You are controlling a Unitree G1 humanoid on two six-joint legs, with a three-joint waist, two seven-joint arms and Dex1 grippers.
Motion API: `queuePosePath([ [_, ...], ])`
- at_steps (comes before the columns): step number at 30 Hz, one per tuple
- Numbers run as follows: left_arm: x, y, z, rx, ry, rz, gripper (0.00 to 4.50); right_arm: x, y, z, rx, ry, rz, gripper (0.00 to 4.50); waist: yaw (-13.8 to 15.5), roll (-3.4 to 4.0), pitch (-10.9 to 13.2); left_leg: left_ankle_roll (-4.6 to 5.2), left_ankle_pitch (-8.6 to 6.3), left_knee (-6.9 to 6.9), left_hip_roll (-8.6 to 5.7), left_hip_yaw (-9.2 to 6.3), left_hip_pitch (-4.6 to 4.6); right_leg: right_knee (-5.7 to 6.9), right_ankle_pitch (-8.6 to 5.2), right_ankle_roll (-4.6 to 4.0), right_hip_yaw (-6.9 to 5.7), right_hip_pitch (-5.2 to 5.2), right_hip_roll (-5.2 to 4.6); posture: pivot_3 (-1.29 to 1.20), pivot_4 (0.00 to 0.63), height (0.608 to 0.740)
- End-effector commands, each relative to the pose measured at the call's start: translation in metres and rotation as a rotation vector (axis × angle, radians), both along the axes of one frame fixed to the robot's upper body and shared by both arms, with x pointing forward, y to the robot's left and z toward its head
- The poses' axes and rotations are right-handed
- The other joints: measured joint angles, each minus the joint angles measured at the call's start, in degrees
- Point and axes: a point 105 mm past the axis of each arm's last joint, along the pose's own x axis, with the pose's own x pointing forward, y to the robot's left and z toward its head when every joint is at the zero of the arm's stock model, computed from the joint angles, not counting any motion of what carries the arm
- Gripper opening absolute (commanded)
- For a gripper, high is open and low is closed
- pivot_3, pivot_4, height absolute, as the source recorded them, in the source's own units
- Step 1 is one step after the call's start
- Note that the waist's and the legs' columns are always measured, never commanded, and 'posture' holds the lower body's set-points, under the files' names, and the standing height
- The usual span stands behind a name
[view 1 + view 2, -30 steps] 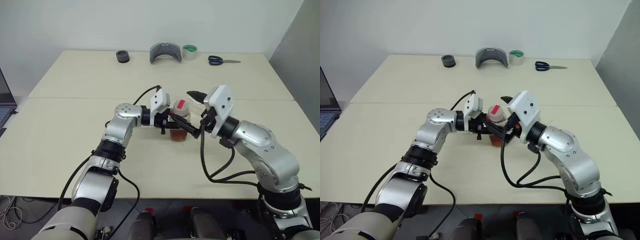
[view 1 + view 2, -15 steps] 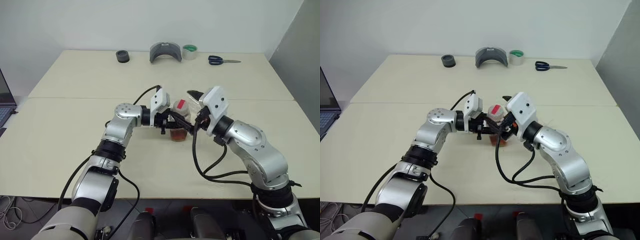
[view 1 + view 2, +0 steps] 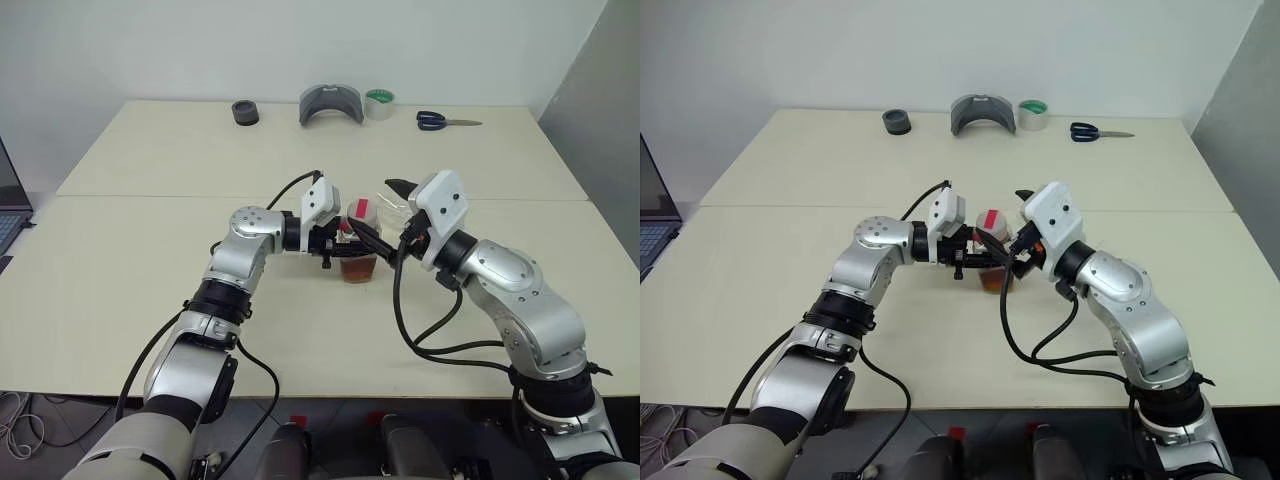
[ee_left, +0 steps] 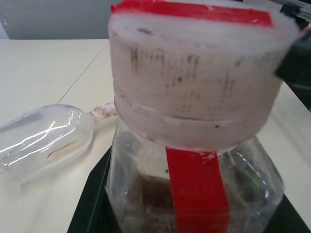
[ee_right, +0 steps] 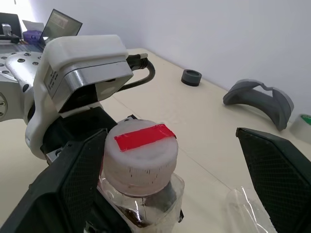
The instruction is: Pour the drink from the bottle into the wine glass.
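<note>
Two robot arms meet over the middle of a cream table (image 3: 150,260). The left arm reaches in from the left, wrist turned sideways, its left gripper (image 3: 345,243) clamped on the body of the bottle (image 3: 358,252). The right arm bends in from the right, its right gripper (image 5: 170,165) spread wide either side of the cap (image 5: 141,158), not touching it. A red strip runs over the cap and down the bottle; no writing is legible. The wine glass (image 4: 46,138) lies on its side just behind the bottle. Reddish-brown drink (image 3: 357,270) sits low in the bottle.

no readable text, labels or numbers
</note>
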Motion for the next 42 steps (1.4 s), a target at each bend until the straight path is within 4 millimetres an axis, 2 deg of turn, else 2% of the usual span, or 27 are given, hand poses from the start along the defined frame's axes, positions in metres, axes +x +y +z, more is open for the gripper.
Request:
queuePosePath([
  [1, 0.0, 0.0, 0.017, -0.029, -0.06, -0.009, 1.72, 0.0, -0.016, 0.01, 0.007, -0.044, -0.053, 4.5, 0.0, 0.0, 0.0, 0.0, 0.0, 0.0, 0.0, -0.01, 0.0, 0.0, 0.0, 0.0, -0.01, 0.0, 0.0, 0.0, 0.15, 0.74],
  [5, 0.001, 0.0, 0.017, -0.03, -0.06, -0.006, 1.72, -0.005, -0.019, 0.01, 0.004, -0.035, -0.032, 4.5, 0.0, 0.0, 0.0, 0.0, 0.0, 0.0, -0.01, 0.0, 0.0, 0.0, 0.0, 0.0, 0.0, 0.0, 0.0, 0.0, 0.15, 0.74],
  [10, 0.001, 0.0, 0.018, -0.03, -0.059, -0.004, 1.72, -0.022, -0.009, 0.011, -0.006, -0.021, 0.084, 4.5, 0.0, 0.0, 0.0, 0.0, 0.0, 0.0, 0.0, 0.01, 0.0, 0.0, 0.0, 0.0, 0.0, 0.0, 0.0, 0.0, 0.15, 0.74],
  [15, 0.002, 0.0, 0.02, -0.033, -0.06, -0.004, 1.72, -0.027, 0.0, 0.017, -0.009, -0.031, 0.134, 4.5, 0.0, 0.0, 0.0, 0.0, 0.0, 0.0, 0.0, 0.0, 0.0, 0.01, 0.0, 0.0, -0.01, 0.01, 0.01, 0.0, 0.15, 0.74],
  [26, 0.002, 0.0, 0.022, -0.033, -0.063, -0.01, 1.72, 0.001, 0.01, 0.018, -0.037, -0.077, 0.038, 4.5, 0.0, 0.0, 0.0, 0.0, 0.0, 0.01, -0.01, 0.02, 0.0, 0.0, 0.0, 0.0, 0.01, 0.0, -0.01, 0.0, 0.15, 0.74],
  [42, 0.002, 0.0, 0.021, -0.03, -0.063, -0.012, 1.72, 0.005, 0.003, 0.014, -0.017, -0.059, 0.004, 4.5, 0.0, 0.0, 0.0, 0.0, 0.0, 0.01, 0.0, 0.0, 0.0, 0.02, 0.0, 0.0, 0.0, 0.0, 0.0, 0.0, 0.15, 0.74],
])
